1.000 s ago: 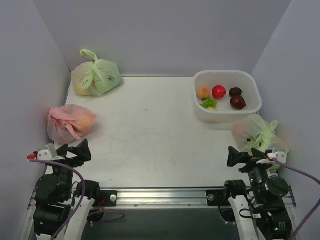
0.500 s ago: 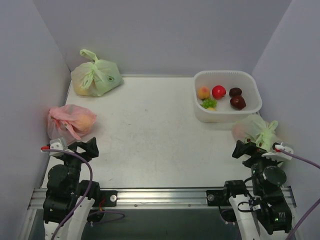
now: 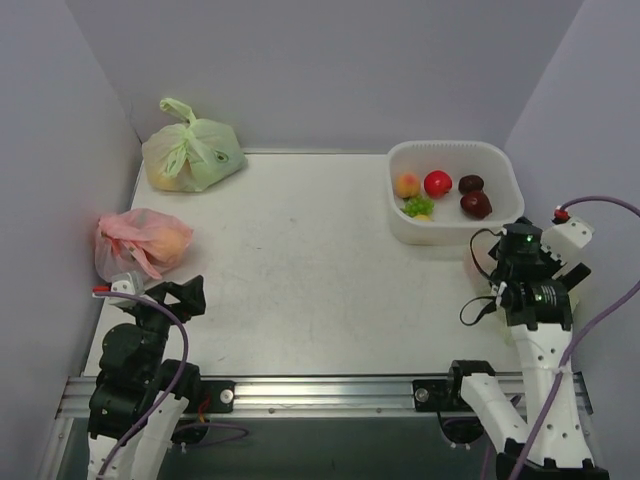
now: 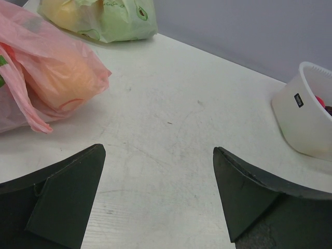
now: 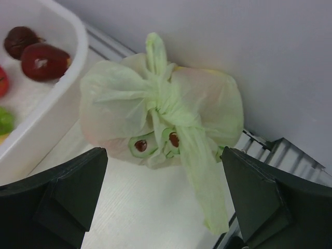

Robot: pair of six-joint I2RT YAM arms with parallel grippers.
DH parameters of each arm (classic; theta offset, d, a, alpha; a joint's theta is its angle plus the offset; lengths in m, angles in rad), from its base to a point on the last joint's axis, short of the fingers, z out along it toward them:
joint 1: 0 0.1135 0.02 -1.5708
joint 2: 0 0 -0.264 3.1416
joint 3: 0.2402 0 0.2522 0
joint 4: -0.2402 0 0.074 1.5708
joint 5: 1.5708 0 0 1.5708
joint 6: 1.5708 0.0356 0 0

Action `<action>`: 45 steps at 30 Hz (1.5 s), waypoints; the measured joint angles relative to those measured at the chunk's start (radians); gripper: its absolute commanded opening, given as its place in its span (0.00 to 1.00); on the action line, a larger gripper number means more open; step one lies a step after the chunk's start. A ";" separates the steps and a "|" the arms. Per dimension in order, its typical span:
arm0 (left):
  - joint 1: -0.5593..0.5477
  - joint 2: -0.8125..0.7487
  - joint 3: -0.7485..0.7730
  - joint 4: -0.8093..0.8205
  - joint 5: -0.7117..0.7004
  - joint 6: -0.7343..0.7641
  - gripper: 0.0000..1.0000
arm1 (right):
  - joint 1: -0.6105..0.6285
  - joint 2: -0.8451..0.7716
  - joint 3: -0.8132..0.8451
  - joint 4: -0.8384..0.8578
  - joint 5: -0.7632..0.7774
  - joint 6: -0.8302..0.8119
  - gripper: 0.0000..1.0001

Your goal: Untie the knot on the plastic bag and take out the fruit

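Note:
The pale-green plastic bag (image 5: 119, 111) lies at the table's right edge against the wall, with dark round printed marks on its front. Its knot (image 5: 165, 104) sits on top, one ear tip pointing up and a longer ear (image 5: 202, 176) hanging toward me. The fruit is hidden inside; only faint pink and yellow show through. My right gripper (image 5: 163, 153) hangs open above the bag, apart from it. In the top view that gripper (image 3: 508, 258) covers most of the bag (image 3: 473, 262). My left gripper (image 4: 158, 149) is open and empty over bare table near the front left (image 3: 178, 295).
A white tub (image 3: 455, 232) holding a peach, a red fruit, two maroon fruits and a green piece stands just left of the bag (image 5: 52, 119). A pink-red bag (image 3: 140, 245) lies near my left gripper. Another green bag (image 3: 190, 152) sits back left. Side walls are close.
My right arm has swung forward over the pale-green bag, now covering it in the top view. My left arm has leaned slightly forward. Both grippers stay open.

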 measured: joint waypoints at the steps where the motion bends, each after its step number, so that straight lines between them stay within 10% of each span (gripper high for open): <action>1: -0.003 -0.003 -0.003 0.001 0.000 0.000 0.96 | -0.029 0.044 0.010 0.000 0.018 0.013 1.00; 18: -0.016 -0.013 -0.018 0.036 0.004 0.000 0.94 | -0.518 0.435 -0.129 0.152 -0.179 0.370 0.97; 26: -0.016 -0.013 -0.019 0.042 0.008 0.000 0.94 | -0.544 0.409 -0.222 0.238 -0.253 0.418 0.06; 29: -0.016 -0.013 -0.020 0.042 0.010 0.000 0.94 | -0.542 0.334 -0.254 0.235 -0.281 0.416 0.00; 36: -0.016 -0.014 -0.020 0.042 0.021 0.001 0.94 | -0.389 0.186 -0.270 0.143 -0.312 0.414 0.00; 45: -0.017 -0.014 -0.020 0.043 0.036 0.001 0.95 | 0.110 0.119 -0.194 -0.013 -0.315 0.422 0.00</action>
